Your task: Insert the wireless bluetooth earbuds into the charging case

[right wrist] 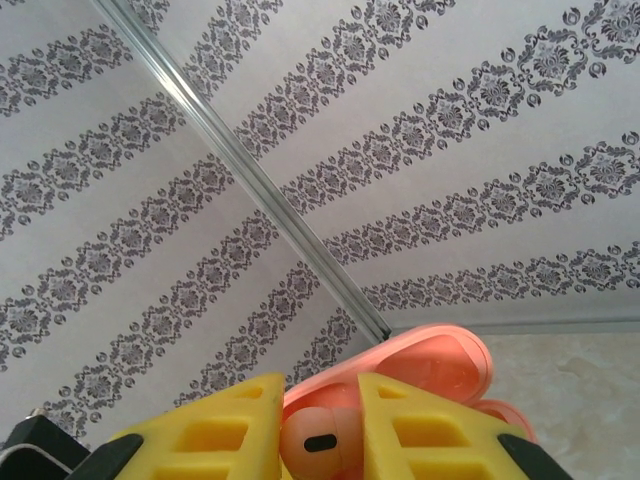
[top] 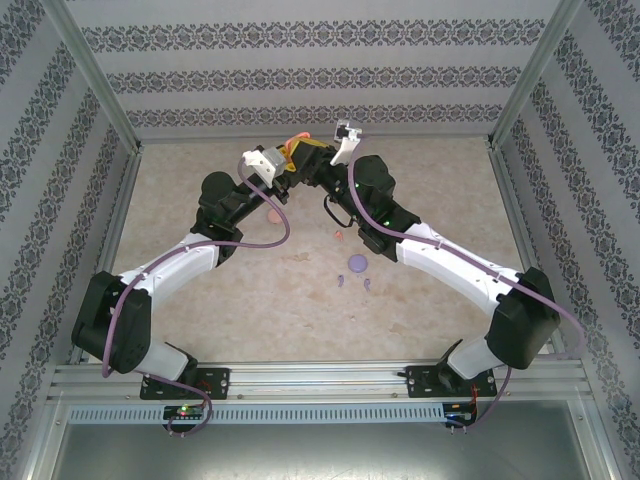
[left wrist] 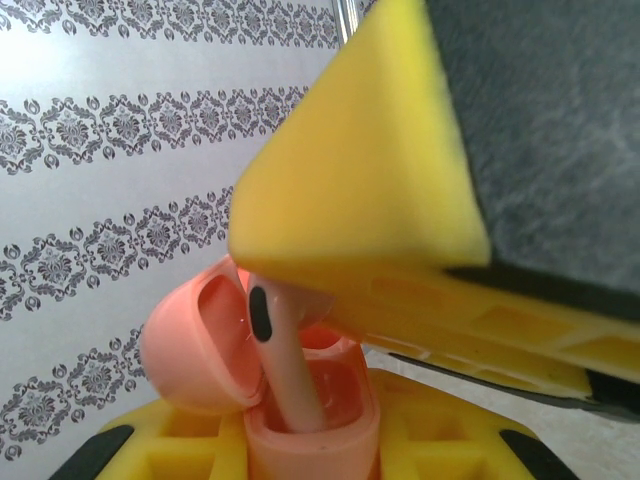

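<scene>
My left gripper (top: 289, 166) (left wrist: 315, 445) is shut on the body of a salmon-pink charging case (left wrist: 320, 425), raised above the far middle of the table. Its lid (left wrist: 195, 345) hangs open to the left. My right gripper (top: 313, 158) (right wrist: 320, 432) is shut on a salmon-pink earbud (right wrist: 322, 442) (left wrist: 283, 360). The bud's stem reaches down into the case's left well. One yellow finger (left wrist: 370, 170) of the right gripper covers the bud's head from above. The open lid (right wrist: 440, 365) lies just beyond the right gripper's fingers.
On the table (top: 200, 290) below lie a purple case (top: 356, 265), two purple buds (top: 342, 279) (top: 367, 285), a small salmon bud (top: 338, 234) and a salmon piece (top: 272, 216) under the left arm's cable. Patterned walls and aluminium posts (top: 95, 80) enclose the table.
</scene>
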Robot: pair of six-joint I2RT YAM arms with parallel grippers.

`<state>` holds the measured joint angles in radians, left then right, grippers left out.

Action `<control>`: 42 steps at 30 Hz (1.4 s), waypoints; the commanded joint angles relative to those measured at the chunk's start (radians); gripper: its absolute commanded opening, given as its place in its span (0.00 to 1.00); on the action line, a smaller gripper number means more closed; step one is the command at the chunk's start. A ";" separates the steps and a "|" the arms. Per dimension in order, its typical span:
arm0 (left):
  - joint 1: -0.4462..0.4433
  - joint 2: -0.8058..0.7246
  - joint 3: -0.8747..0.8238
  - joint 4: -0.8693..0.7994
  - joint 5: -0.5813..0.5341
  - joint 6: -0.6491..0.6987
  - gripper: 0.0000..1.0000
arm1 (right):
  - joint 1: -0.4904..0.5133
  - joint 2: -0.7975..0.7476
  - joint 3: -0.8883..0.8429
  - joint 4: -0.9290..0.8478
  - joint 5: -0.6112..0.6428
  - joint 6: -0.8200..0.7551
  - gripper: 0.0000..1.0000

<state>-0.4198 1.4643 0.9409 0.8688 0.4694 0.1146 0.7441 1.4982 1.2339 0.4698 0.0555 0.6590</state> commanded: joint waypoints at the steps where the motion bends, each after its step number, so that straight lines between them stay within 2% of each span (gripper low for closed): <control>1: -0.018 -0.025 0.037 0.062 0.012 -0.014 0.00 | 0.006 0.010 -0.012 0.042 0.006 0.017 0.24; 20: -0.024 -0.029 0.044 0.058 0.004 -0.018 0.00 | 0.010 0.009 -0.042 0.027 0.034 -0.007 0.24; 25: -0.026 -0.029 0.046 0.053 0.005 -0.019 0.00 | 0.010 0.012 -0.039 0.020 0.041 -0.002 0.31; 35: -0.027 -0.030 0.048 0.044 0.006 -0.016 0.00 | 0.007 0.013 -0.034 0.011 0.046 0.009 0.36; 38: -0.027 -0.028 0.049 0.043 0.002 -0.018 0.00 | 0.005 0.011 -0.032 0.011 0.047 0.011 0.42; 42: -0.028 -0.028 0.046 0.047 -0.011 -0.021 0.00 | -0.003 -0.015 -0.014 0.001 0.023 0.012 0.55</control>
<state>-0.4248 1.4643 0.9413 0.8379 0.4541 0.1066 0.7441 1.5009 1.2140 0.5056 0.0731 0.6636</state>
